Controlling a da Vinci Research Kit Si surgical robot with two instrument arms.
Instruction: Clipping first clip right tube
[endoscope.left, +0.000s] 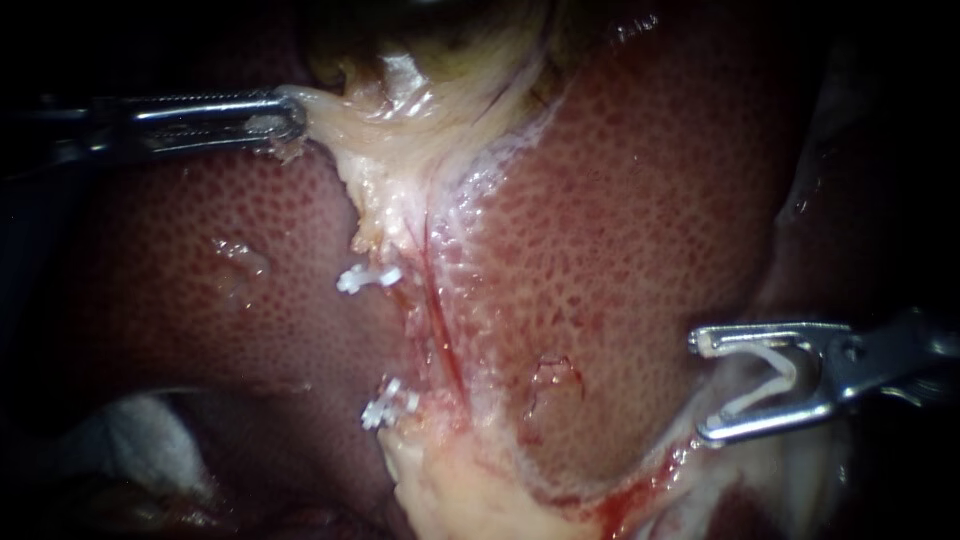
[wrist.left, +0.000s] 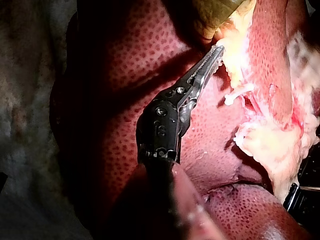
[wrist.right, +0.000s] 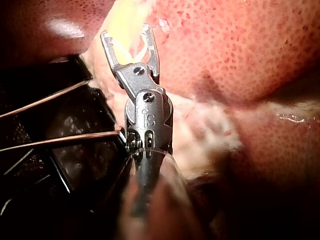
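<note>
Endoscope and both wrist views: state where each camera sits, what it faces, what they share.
Endoscope: close above the liver, facing it; left instrument and right instrument enter from opposite sides.
Left wrist: on that arm, looking along its shaft to jaws shut on pale tissue.
Right wrist: likewise, toward jaws holding a clip.
All share the liver.

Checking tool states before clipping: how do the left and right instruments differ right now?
The left instrument has a slim, toothed end effector shut on pale tissue; the right instrument has a forked one, spread wide, holding a white clip. The left grips tissue; the right grips none, hovering by the liver edge. Both are metal and enter nearly level.
</note>
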